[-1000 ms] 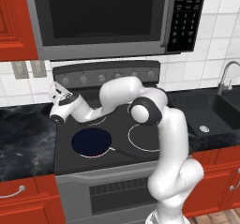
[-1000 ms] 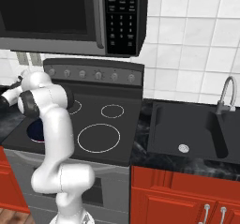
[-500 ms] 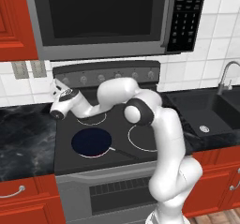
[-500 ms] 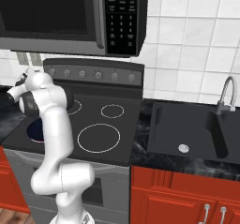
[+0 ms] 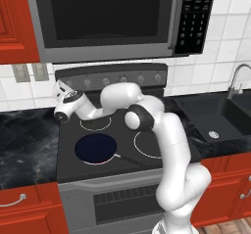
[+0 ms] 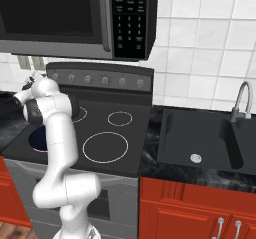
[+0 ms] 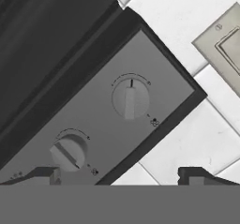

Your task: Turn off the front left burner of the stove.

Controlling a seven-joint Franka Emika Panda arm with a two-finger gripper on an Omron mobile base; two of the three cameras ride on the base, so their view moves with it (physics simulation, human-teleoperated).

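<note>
The stove (image 5: pixel 68 170) has a dark glass top and a grey back panel (image 5: pixel 147 71) with a row of round knobs. A dark-blue frying pan (image 5: pixel 95 147) sits over the front left burner and covers nearly all of it. My gripper (image 5: pixel 61 87) hovers open at the left end of the back panel, also seen from the right (image 6: pixel 31 78). In the hand view the gripper (image 7: pixel 119 176) faces two knobs: the end knob (image 7: pixel 130 99) lies between the fingertips, a little ahead of them, and its neighbour (image 7: pixel 68 153) is by the left fingertip (image 7: pixel 47 175). Nothing is held.
A microwave (image 5: pixel 108 17) hangs low over the stove. Wall outlet plates (image 5: pixel 30 72) are just left of the panel. Black counter (image 5: pixel 24 140) flanks the stove, with a sink (image 6: pixel 210 138) and faucet (image 6: pixel 242 100) to the right. Red cabinets (image 5: pixel 24 208) are below.
The hand has edged slightly up and closer to the left end of the knob panel. Its jaws stay as wide as before.
</note>
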